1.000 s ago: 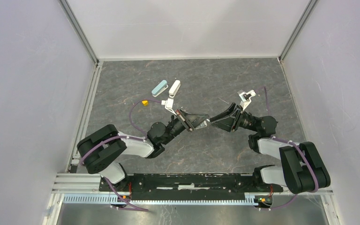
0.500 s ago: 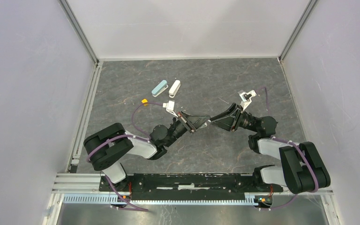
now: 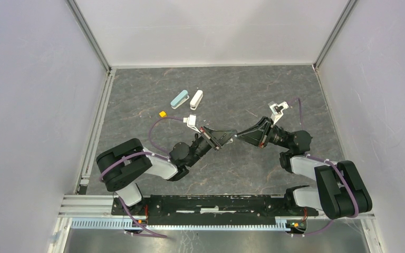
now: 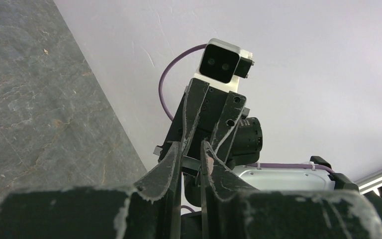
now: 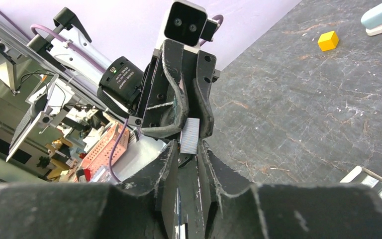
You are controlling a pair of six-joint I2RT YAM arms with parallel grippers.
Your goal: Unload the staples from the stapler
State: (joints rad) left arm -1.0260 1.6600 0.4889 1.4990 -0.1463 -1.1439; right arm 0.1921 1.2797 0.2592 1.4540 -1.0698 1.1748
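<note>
On the far left part of the table (image 3: 137,89) lie a yellow cube (image 3: 162,114), then a teal stapler (image 3: 179,99) and a white stapler (image 3: 196,98) just beside each other. All three are well apart from the arms. Right of them, near the middle, the left gripper (image 3: 231,135) and the right gripper (image 3: 238,137) meet tip to tip above the surface. From above, their black fingers cover what lies between them. Only a pale speck, seemingly the staples (image 3: 234,136), shows at the join. The right wrist view shows more: the staples (image 5: 190,135), a short ribbed grey strip, stand between the left gripper's curved fingertips. The right gripper's are drawn in close against its lower end. The left wrist view shows its own fingers nearly together, with a grey metal piece (image 4: 191,162) across the narrow gap. Whether they pinch it I cannot tell. Of the wrist views, only the right one takes in the cube and the teal stapler.
</note>
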